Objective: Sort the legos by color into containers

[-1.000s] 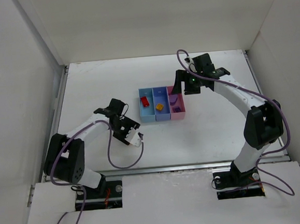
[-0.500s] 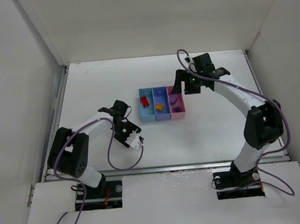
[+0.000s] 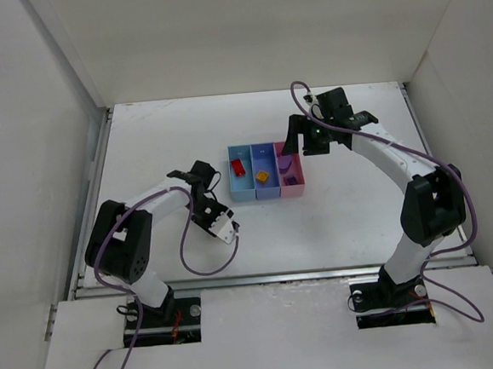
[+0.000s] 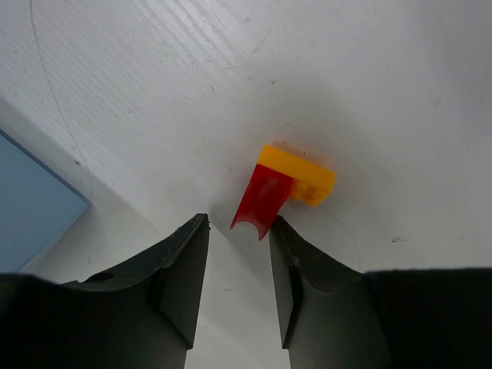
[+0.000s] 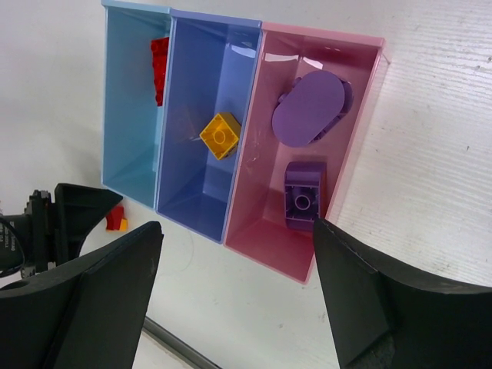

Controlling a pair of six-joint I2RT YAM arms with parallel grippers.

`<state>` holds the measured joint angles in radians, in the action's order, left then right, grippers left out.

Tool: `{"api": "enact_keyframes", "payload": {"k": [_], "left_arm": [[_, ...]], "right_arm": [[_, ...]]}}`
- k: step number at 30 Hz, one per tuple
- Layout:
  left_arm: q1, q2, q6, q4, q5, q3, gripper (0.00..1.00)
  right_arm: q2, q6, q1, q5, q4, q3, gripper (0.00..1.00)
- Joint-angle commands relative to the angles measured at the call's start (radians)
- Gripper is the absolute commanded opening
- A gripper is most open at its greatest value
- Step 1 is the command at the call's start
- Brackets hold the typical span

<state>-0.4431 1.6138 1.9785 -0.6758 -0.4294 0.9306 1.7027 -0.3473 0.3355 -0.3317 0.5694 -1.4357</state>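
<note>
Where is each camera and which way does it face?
Top external: above and behind the bases, facing down at the table and bins; both arms show.
Left wrist: on the left arm, facing down past the open left claw at a red lego touching a yellow lego.
Right wrist: on the right arm, facing down into the bins past the open right claw.
Shared: both wrist views show that lego pair.

The small red plastic brick (image 4: 264, 198) looks glossy and smooth; the small yellow plastic brick (image 4: 306, 177) is duller. The white counter (image 4: 369, 69) is matt, with fine scratches. The pink plastic bin (image 5: 250, 184) shines.
</note>
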Motion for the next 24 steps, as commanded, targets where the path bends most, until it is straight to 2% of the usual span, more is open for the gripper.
{"api": "enact_keyframes", "payload": {"k": [1,6,9,13,15,19,23,24], "left_arm": [[-0.020,0.005,0.157,-0.085,-0.022,0.002,0.34],[-0.038,-0.014,0.167,-0.105,-0.022,-0.018,0.34],[-0.051,-0.025,0.177,-0.116,-0.032,-0.018,0.31],[-0.071,-0.014,0.155,-0.116,-0.032,-0.009,0.19],[-0.080,-0.014,0.146,-0.116,-0.032,-0.009,0.06],[-0.080,-0.014,0.137,-0.116,-0.032,-0.009,0.00],[-0.080,-0.014,0.047,-0.087,-0.023,-0.009,0.00],[-0.080,-0.014,-0.036,-0.076,-0.032,-0.009,0.00]], "right_arm": [[-0.014,0.002,0.008,0.011,-0.017,-0.029,0.84],[-0.014,0.002,0.008,0.011,-0.017,-0.029,0.84],[-0.014,0.002,0.008,0.011,-0.017,-0.029,0.84],[-0.023,0.002,0.008,0.011,-0.017,-0.020,0.84],[-0.023,-0.007,0.008,0.011,-0.017,-0.020,0.84],[-0.032,-0.007,0.008,0.011,-0.017,-0.011,0.84],[-0.032,-0.007,0.008,0.011,-0.017,-0.011,0.84],[-0.032,-0.007,0.008,0.002,-0.017,-0.011,0.84]]}}
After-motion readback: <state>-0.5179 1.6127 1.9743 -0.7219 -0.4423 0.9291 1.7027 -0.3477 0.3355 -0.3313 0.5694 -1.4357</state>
